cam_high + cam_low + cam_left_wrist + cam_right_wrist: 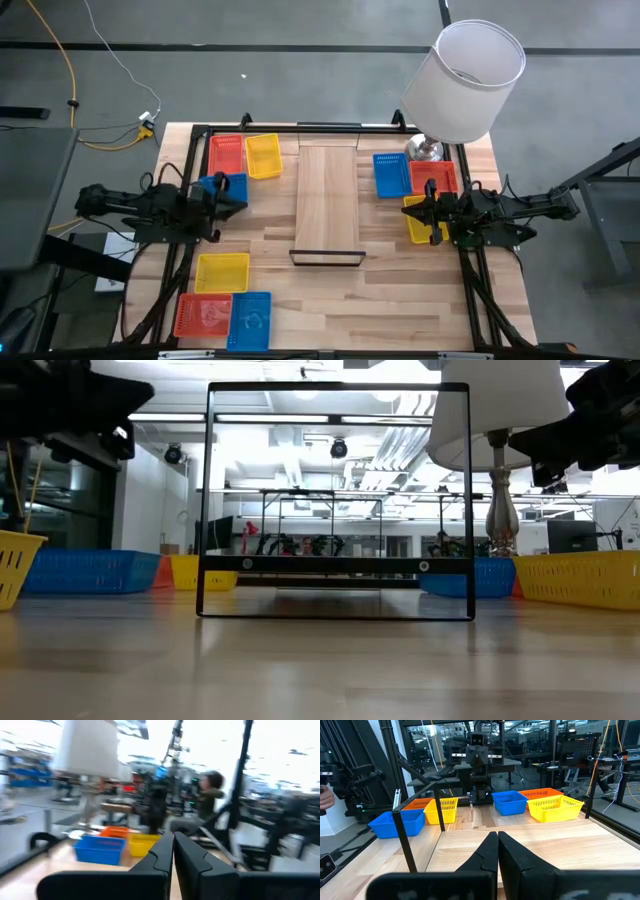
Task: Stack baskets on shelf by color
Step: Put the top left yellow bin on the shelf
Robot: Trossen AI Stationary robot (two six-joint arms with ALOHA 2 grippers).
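The shelf (328,200) lies bare at the table's centre; nothing is stacked yet. Baskets sit in clusters either side of it: blue basket (392,174) right, yellow basket (263,156) left. Left gripper (238,194) and right gripper (420,211), both closed and empty, flank the shelf with clear room above.

My table (330,300) of pale wood strips carries a long shelf (328,195) down its middle, a lamp (455,90) at one far corner, and red, yellow and blue baskets (222,272) grouped on both sides.
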